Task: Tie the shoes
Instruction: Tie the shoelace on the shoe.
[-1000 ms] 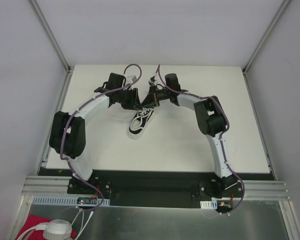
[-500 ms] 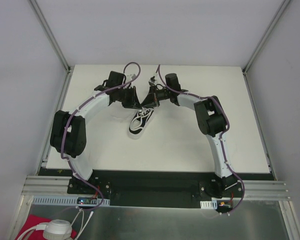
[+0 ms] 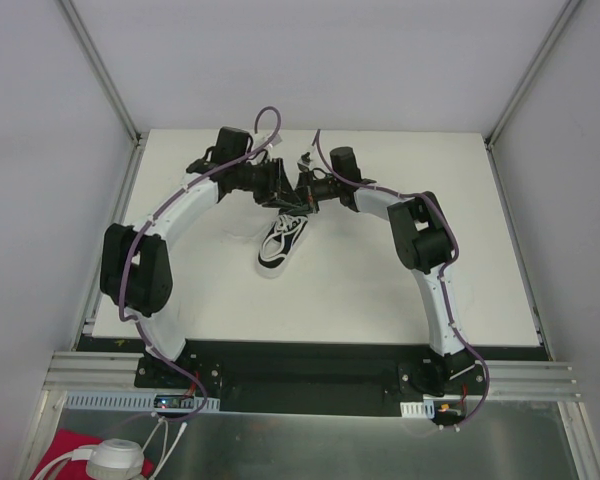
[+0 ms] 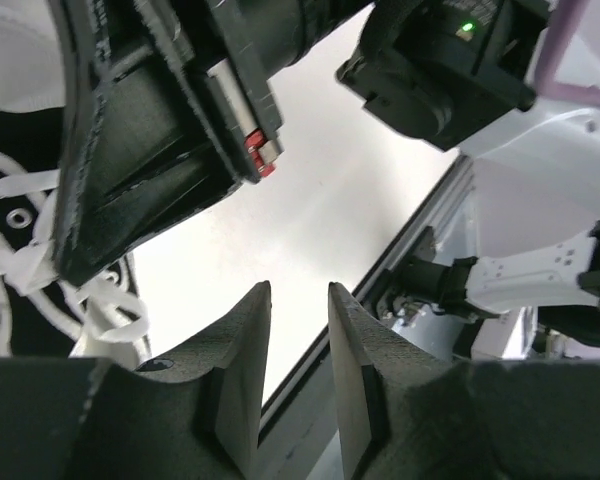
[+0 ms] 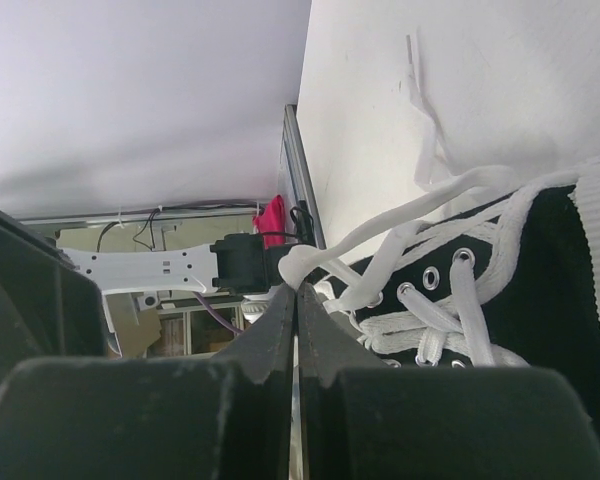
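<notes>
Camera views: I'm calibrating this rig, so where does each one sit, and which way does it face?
Top external: above and behind the robot, looking down on the table; left arm, right arm and sneaker show.
Left wrist: on the left arm, looking past the open left gripper at the right gripper.
Right wrist: looking past the shut right gripper at the lace it meets.
Shared: all three show the sneaker.

One sneaker (image 3: 283, 243), one table (image 3: 380, 290) — two arms: left arm (image 3: 175, 213), right arm (image 3: 442, 300).
</notes>
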Available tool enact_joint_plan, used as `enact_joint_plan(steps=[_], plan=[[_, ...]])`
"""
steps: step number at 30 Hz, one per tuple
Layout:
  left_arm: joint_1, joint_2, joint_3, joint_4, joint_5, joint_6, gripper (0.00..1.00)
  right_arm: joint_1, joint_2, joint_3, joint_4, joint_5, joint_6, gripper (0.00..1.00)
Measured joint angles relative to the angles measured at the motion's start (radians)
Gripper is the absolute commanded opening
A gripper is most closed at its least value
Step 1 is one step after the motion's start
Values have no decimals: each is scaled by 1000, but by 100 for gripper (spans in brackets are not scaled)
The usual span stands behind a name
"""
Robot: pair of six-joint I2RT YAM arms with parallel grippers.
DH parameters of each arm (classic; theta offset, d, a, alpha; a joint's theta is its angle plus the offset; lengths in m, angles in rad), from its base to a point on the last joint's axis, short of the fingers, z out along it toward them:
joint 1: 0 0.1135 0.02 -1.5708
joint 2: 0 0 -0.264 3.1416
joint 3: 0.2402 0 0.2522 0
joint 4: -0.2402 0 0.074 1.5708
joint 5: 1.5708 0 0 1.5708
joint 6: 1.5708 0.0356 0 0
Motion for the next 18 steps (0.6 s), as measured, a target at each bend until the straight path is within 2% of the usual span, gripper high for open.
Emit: enact_joint_plan(steps=[7, 12, 18], plan=[[0, -66, -82, -60, -168, 172, 49, 0, 0, 0, 0, 0, 0, 1], [-12, -83, -127, -90, -267, 270, 54, 0, 0, 0, 0, 0, 0, 1], [-20, -64, -134, -94, -336, 309, 50, 2, 0, 0, 0, 0, 1, 1]])
